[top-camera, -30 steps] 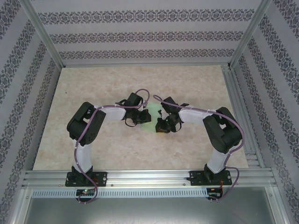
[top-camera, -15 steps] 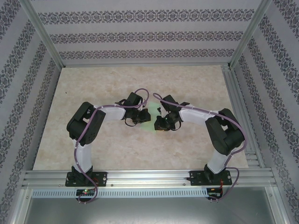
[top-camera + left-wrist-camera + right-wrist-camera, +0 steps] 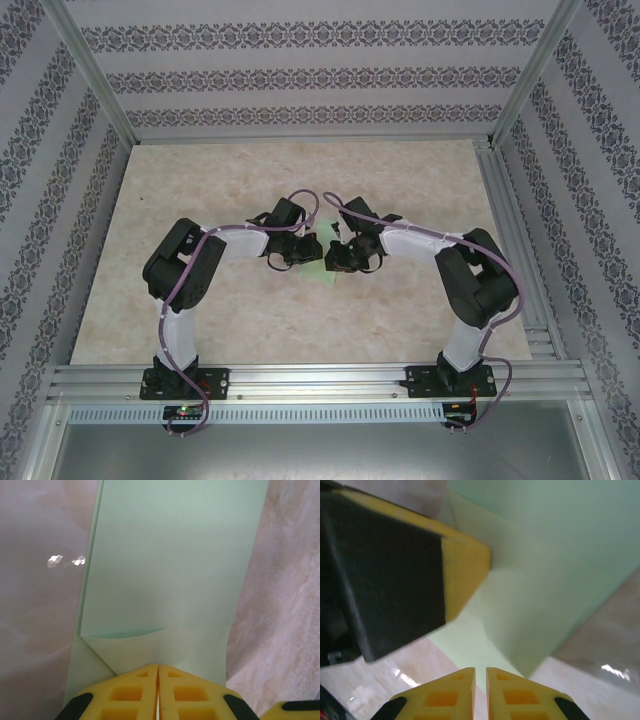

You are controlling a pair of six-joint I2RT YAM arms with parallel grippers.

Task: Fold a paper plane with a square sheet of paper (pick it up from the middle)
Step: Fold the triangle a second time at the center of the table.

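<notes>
Overhead view: I am bringing both arms together at the centre of the table [image 3: 200, 180], my left gripper [image 3: 298, 258] and right gripper [image 3: 340, 262] facing each other just apart. The sheet of paper [image 3: 322, 272] is lying flat beneath them, a pale green patch showing between and just below the two wrists.

Left wrist view: my left gripper [image 3: 158, 672] is sitting at the bottom centre of the frame with its yellow jaws pressed together, only a hairline seam between them. The tips are resting at the near edge of the sheet of paper [image 3: 175, 555], which is running up to the top of the frame. A folded layer is ending in a crosswise edge just above my tips, and a slanting crease is running off at lower left.

Right wrist view: my right gripper [image 3: 481, 672] is hovering at the bottom centre, jaws almost together with a thin slit between them and nothing in it. The left finger [image 3: 420, 565] is filling the upper left, its yellow tip bearing on the sheet of paper [image 3: 545, 555].
</notes>
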